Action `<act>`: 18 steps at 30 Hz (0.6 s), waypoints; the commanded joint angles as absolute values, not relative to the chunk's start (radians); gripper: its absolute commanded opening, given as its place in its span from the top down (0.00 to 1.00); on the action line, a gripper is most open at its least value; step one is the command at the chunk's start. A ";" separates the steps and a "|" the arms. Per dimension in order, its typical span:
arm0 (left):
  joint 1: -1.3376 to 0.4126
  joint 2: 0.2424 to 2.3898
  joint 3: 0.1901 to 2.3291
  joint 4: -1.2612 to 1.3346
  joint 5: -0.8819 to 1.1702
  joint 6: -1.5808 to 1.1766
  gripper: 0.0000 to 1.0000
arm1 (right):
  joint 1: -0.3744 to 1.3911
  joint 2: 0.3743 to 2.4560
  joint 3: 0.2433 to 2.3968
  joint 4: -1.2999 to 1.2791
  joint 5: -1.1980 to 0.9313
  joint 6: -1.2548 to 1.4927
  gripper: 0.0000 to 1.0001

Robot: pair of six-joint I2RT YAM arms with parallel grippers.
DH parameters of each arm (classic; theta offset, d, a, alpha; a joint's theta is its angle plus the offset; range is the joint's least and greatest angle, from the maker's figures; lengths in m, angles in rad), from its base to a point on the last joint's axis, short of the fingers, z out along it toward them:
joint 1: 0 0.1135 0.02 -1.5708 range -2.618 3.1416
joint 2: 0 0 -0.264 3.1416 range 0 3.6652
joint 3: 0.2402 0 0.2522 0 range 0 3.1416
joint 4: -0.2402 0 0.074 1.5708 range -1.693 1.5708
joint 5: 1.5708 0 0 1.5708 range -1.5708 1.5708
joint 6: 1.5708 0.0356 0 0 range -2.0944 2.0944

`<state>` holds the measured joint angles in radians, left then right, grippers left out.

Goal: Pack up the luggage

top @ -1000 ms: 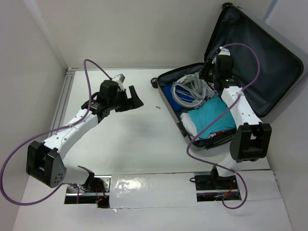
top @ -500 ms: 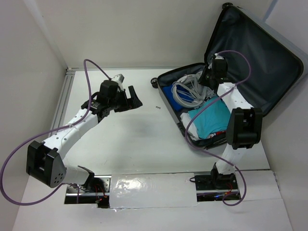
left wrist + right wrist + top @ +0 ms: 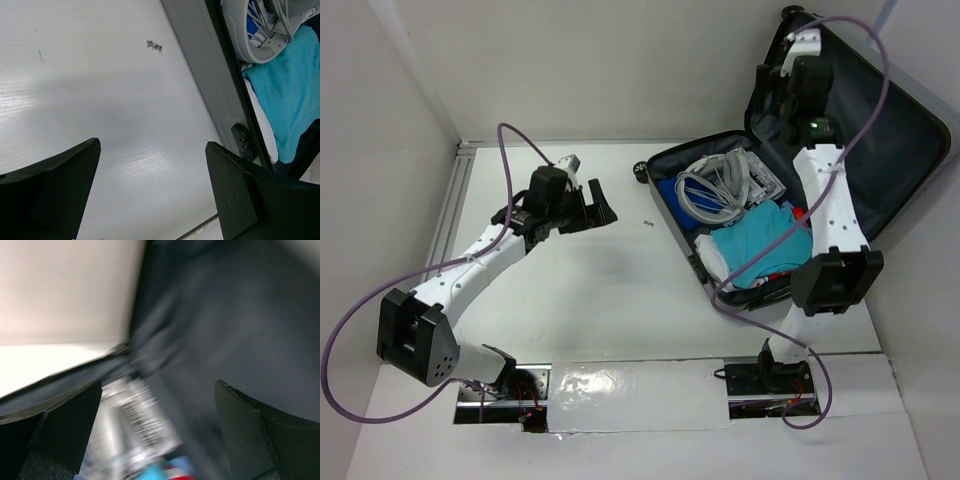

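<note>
Over the white table [image 3: 620, 290], the left gripper [image 3: 592, 206] is held with its fingers wide apart, nothing between them. At the far right, the luggage [image 3: 895, 150] is laid open, with a teal garment [image 3: 760, 238] packed inside. In front of its raised lid, the right gripper [image 3: 157, 385] is spread apart and empty.

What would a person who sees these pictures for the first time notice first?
The big open luggage stands at the far right of the table, lid up, packed with a turquoise garment and a white cloth. The right gripper hangs open and empty before its dark lining. The left gripper is open above the table, left of the luggage.
</note>
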<state>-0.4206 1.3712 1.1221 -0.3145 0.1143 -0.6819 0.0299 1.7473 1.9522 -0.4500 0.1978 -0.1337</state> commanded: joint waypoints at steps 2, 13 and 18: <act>-0.422 1.378 1.154 -0.307 0.124 -0.663 0.01 | 0.040 1.706 2.019 -0.355 0.572 -0.435 0.00; -0.422 1.388 1.183 -0.359 0.084 -0.663 0.01 | -0.078 1.902 2.178 -0.244 0.820 -0.775 0.00; -0.422 1.407 1.220 -0.380 0.075 -0.652 0.01 | -0.066 1.916 2.229 -0.179 0.795 -0.850 0.00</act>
